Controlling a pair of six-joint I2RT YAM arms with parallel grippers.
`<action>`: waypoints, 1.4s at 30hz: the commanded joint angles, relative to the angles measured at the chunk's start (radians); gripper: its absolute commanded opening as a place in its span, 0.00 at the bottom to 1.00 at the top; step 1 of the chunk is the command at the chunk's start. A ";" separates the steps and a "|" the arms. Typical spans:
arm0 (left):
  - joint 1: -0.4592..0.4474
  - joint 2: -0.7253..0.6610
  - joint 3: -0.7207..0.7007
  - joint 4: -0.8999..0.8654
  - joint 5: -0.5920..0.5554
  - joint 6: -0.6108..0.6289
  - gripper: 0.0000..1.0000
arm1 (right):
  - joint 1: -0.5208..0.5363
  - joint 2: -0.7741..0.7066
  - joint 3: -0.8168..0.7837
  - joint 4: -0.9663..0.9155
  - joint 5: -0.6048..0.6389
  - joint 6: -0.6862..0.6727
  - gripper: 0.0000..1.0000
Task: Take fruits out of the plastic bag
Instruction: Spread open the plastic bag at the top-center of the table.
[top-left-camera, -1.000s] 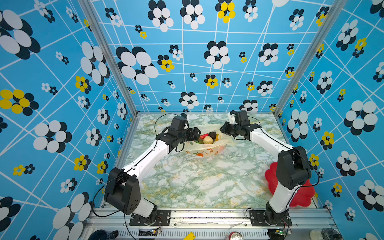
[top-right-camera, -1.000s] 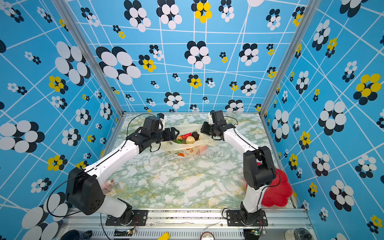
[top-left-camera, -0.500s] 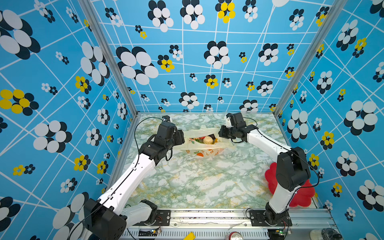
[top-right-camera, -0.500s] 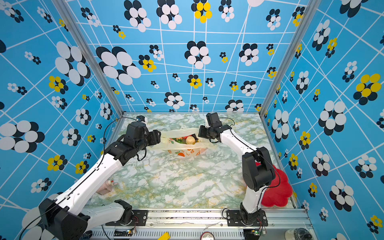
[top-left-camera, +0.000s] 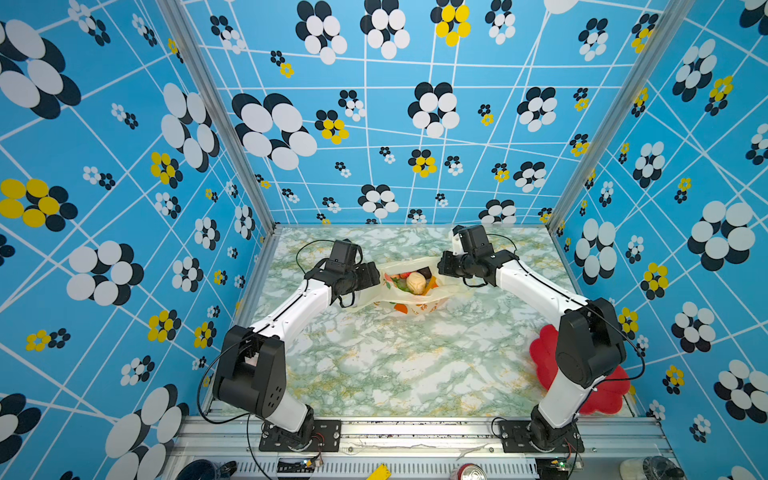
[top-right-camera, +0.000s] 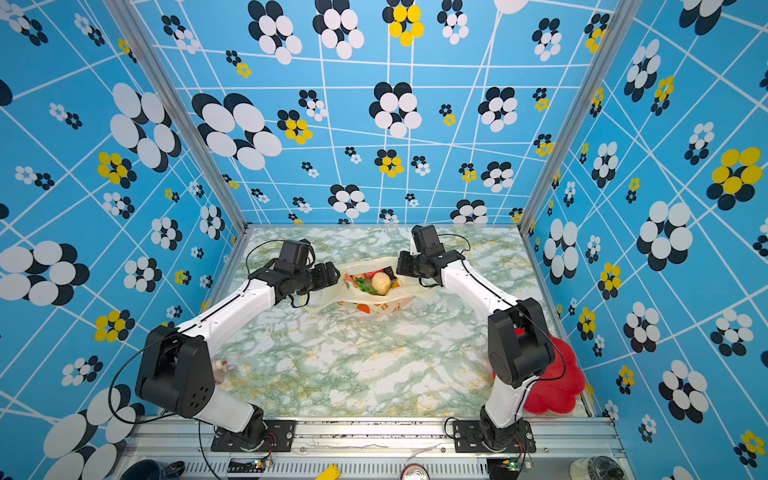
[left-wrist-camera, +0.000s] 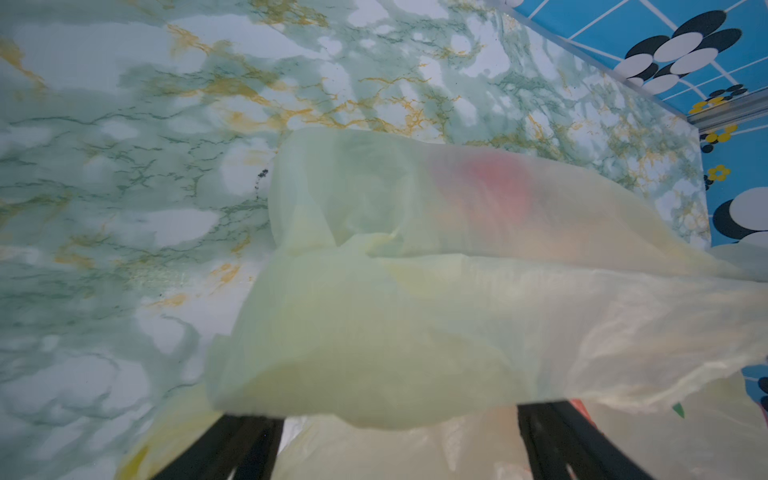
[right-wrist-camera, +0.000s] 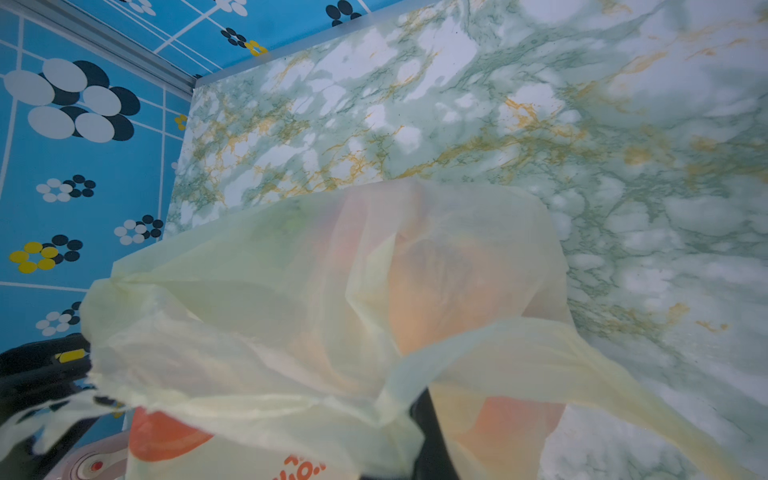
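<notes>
1. The plastic bag lies on the marbled table with its mouth open upward. The fruits are inside it: a cream piece on top, with a strawberry and a dark piece beside it.
2. The left gripper is at the bag's left rim. Its jaws are spread and film drapes over the fingers.
3. The right gripper is at the bag's right rim, jaws pressed together on a handle loop.
4. A red plate sits well apart from the bag, and the right arm hides part of it.
5. We could not read the orange lettering on the bag because it is cut off. The can past the front rail has no legible label.
</notes>
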 joint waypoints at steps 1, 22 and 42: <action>-0.014 -0.004 0.049 0.053 0.030 -0.034 0.86 | 0.007 -0.044 -0.023 -0.026 0.033 -0.029 0.00; -0.306 -0.126 0.033 -0.155 -0.408 -0.246 0.93 | 0.038 -0.108 -0.066 -0.022 0.078 -0.038 0.00; -0.114 0.006 -0.016 0.008 -0.260 -0.157 0.51 | 0.009 -0.131 -0.078 -0.005 0.033 -0.039 0.00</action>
